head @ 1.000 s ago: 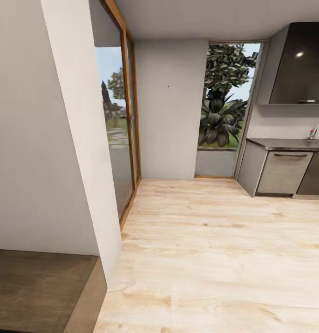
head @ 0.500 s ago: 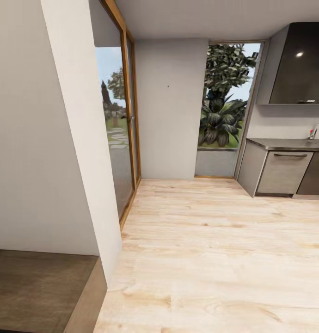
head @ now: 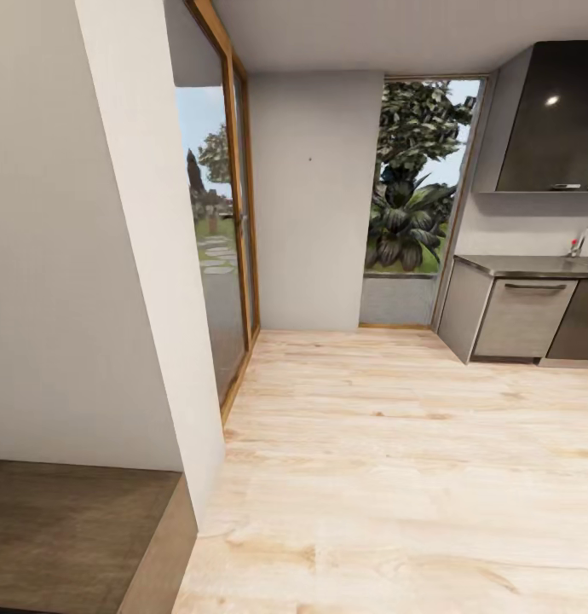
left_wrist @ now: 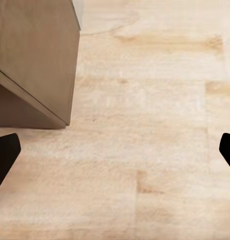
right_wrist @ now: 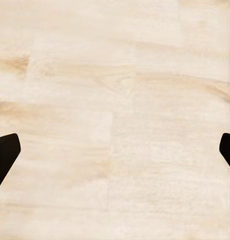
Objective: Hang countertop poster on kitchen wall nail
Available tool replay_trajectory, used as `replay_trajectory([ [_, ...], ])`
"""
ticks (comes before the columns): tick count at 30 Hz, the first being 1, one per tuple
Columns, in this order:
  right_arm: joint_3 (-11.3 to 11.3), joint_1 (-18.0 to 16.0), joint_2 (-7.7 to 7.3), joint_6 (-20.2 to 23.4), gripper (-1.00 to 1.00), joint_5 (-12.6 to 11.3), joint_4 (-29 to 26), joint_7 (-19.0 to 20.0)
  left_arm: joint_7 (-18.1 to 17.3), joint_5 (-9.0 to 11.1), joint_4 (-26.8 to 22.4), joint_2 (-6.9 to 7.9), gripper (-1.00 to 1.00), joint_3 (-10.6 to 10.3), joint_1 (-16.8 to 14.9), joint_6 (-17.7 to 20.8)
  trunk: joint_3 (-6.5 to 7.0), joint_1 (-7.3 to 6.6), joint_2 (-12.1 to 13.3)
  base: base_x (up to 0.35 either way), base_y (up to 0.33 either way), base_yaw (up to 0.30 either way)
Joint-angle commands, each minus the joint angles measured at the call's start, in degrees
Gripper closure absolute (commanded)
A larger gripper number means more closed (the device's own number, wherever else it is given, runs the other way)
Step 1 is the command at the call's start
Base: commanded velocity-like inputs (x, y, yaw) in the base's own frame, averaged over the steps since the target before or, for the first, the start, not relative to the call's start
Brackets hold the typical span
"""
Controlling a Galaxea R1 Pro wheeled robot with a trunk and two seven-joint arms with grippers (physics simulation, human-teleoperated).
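The left gripper (left_wrist: 115, 152) hangs spread wide with nothing between its dark fingertips (left_wrist: 5, 152), above the light-wood plank floor (left_wrist: 155, 115) beside a brown wooden unit (left_wrist: 35, 55); the right gripper (right_wrist: 115, 152) is likewise spread and empty over bare planks. Ahead, a wall nail (head: 310, 159) shows as a dark speck on the grey wall panel (head: 315, 256) between the glass door (head: 217, 247) and the window (head: 413, 179). The kitchen countertop (head: 533, 265) runs lengthwise along the far wall, right of the window, over grey cabinets (head: 520, 317).

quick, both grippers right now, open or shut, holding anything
left gripper: open, holding nothing, floor beyond it.
right gripper: open, holding nothing.
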Motion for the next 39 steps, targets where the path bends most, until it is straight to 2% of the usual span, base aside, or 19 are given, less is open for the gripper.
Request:
replay_trajectory([
  [1, 0.0, 0.0, -0.29, -0.2, -1.00, 0.0, 0.0, 0.0, 0.0, -0.1, 0.1, 0.23, -1.00, 0.1, 0.0, -0.1, -0.05, 0.00, 0.0, 0.000, 0.000, 0.000],
  [7, 0.1, 0.2, -0.82, -0.2, -1.00, -0.1, 0.0, 0.0, 0.0, -0.1, 0.3, 0.65, -1.00, 0.3, 0.0, -0.1, -0.05, 0.00, 0.0, 0.008, -0.004, 0.000],
  [9, 0.1, 0.2, -0.85, -0.2, -1.00, -0.1, 0.0, 0.0, 0.0, 0.0, 0.3, 0.69, -1.00, 1.2, 0.0, -0.1, -0.05, 0.00, 0.0, 0.170, -0.075, 0.000],
  [10, 0.1, 0.2, -0.86, -0.2, -1.00, -0.1, 0.0, -0.1, 0.0, 0.0, 0.3, 0.72, -1.00, 3.1, 0.0, -0.1, -0.05, 0.00, 0.0, 0.293, -0.127, 0.000],
  [12, 0.1, 0.2, -0.86, -0.2, -1.00, -0.1, 0.0, -0.1, 0.0, 0.0, 0.3, 0.73, -1.00, 3.4, 0.0, -0.1, -0.05, 0.00, 0.0, 0.301, -0.131, -0.041],
  [32, 0.1, 0.2, -0.86, -0.3, -1.00, -0.1, 0.0, -0.1, 0.1, -0.1, 0.4, 0.71, -1.00, 3.4, 0.0, 0.0, 0.31, 0.00, 0.0, 0.301, -0.160, -0.261],
  [39, 0.1, 0.2, -0.86, -0.3, -1.00, -0.1, 0.0, -0.1, 0.1, -0.1, 0.4, 0.73, -1.00, 3.4, 0.0, 0.0, 0.36, 0.00, 0.0, 0.280, -0.215, -0.085],
])
